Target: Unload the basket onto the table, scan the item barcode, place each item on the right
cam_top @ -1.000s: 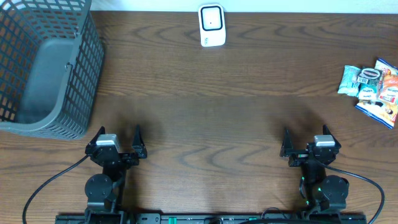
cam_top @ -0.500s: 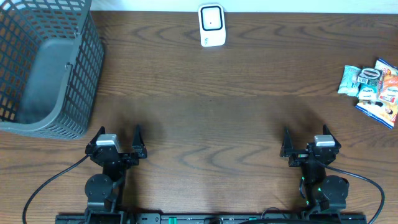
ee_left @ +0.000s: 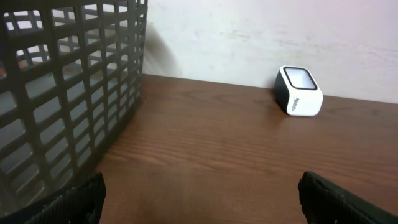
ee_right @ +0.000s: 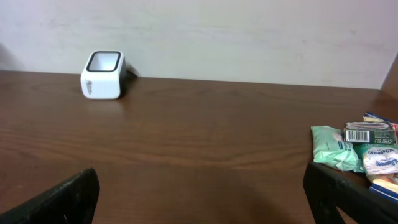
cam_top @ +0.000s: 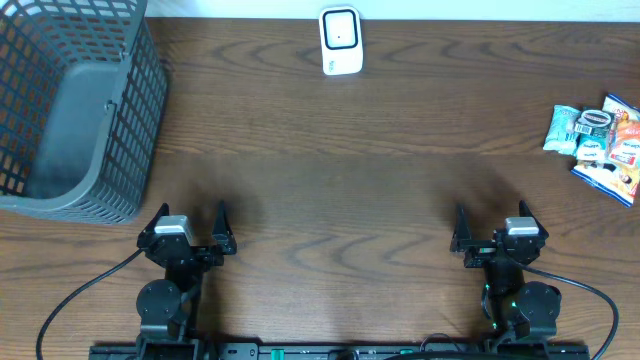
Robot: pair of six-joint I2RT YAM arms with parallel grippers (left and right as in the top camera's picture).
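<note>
A white barcode scanner [cam_top: 341, 41] with a pale, dark-framed window stands at the table's far edge, centre; it also shows in the left wrist view [ee_left: 299, 91] and the right wrist view [ee_right: 102, 75]. A pile of small snack packets [cam_top: 598, 143] lies at the far right, one with a barcode label facing up [ee_right: 362, 134]. My left gripper [cam_top: 190, 222] rests at the near left, open with nothing between its fingers. At the near right my right gripper [cam_top: 494, 221] stands open and empty too, well short of the packets.
A large grey plastic mesh basket [cam_top: 70, 105] fills the far left corner and looms at the left of the left wrist view [ee_left: 62, 93]. A pale wall runs behind the table's far edge.
</note>
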